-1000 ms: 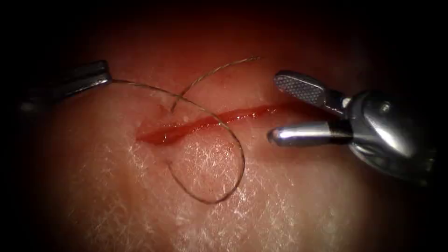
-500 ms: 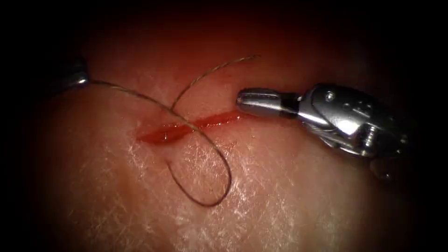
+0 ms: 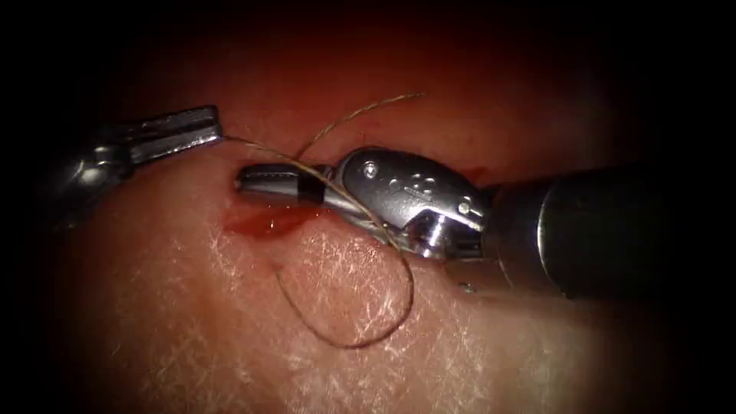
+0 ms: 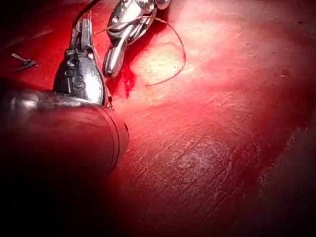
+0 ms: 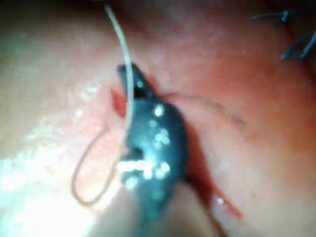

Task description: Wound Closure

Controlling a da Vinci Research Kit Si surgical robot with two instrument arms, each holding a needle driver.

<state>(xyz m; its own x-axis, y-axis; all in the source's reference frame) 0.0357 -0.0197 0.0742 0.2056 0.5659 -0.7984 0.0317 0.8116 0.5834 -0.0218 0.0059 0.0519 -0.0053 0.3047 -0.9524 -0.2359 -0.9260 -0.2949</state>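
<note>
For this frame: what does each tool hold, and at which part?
The left tool grips the thread at its jaws' tip, on the strand crossing the right tool. The right tool's shut jaws hold nothing; thread merely drapes over its wrist, above the cut.

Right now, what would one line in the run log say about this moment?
left tool: shut on thread | right tool: shut, holds nothing, thread draped over it, above cut | needle: not seen | tissue: thread loops below cut
</note>
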